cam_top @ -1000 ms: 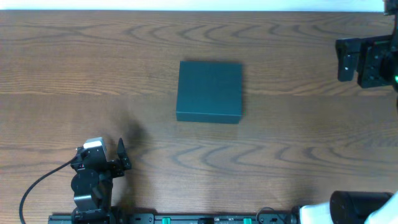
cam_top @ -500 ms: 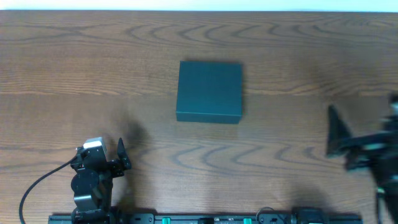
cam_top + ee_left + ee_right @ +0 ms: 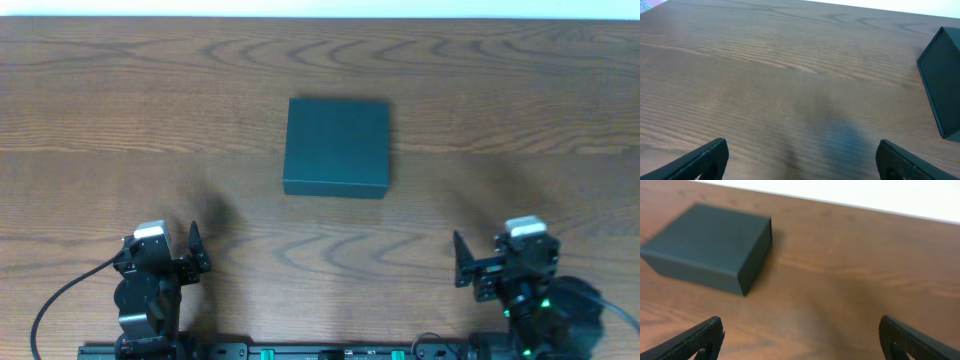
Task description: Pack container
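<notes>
Right gripper (image 3: pixel 470 272) had swung back from far-right of the matte dark-teal rectangular lidded container (image 3: pixel 336 146), jaws wide, empty; left gripper (image 3: pixel 195 255) likewise. Container lay shut, mid wood surface (image 3: pixel 100 100), so packing prob. done.

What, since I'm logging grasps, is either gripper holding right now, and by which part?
Nothing is held. The left gripper and right gripper both stand open and empty over the table, apart from the closed container.

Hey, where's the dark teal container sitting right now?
In the overhead view the container sits closed on the wooden table, near its middle and slightly toward the far edge, ahead of and between the left gripper and right gripper, touching neither.
</notes>
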Robot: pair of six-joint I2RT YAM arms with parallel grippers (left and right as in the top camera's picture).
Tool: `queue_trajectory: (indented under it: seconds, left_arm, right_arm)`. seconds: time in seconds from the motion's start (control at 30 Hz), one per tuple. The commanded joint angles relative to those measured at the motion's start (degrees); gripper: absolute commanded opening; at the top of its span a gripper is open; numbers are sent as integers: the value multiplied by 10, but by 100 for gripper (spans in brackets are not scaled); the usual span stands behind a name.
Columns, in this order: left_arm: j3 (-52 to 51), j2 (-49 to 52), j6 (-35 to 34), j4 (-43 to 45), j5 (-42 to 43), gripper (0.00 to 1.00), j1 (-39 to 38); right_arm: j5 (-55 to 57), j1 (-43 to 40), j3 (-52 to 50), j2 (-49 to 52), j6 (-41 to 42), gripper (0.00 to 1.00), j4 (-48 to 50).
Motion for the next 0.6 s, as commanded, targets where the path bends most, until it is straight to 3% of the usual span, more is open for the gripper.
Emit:
queue_trajectory:
  seconds: [0.0, 0.13, 0.57]
  left_arm:
    - [-10, -3, 2, -3, -6, 95, 3]
    - [-10, -3, 2, -3, -6, 95, 3]
    - [-10, -3, 2, -3, -6, 95, 3]
  right_arm:
    - [-9, 3, -58, -57, 0, 99, 6]
    - [-9, 3, -109, -101, 9, 99, 6]
    - [-10, 3, -201, -101, 45, 99, 10]
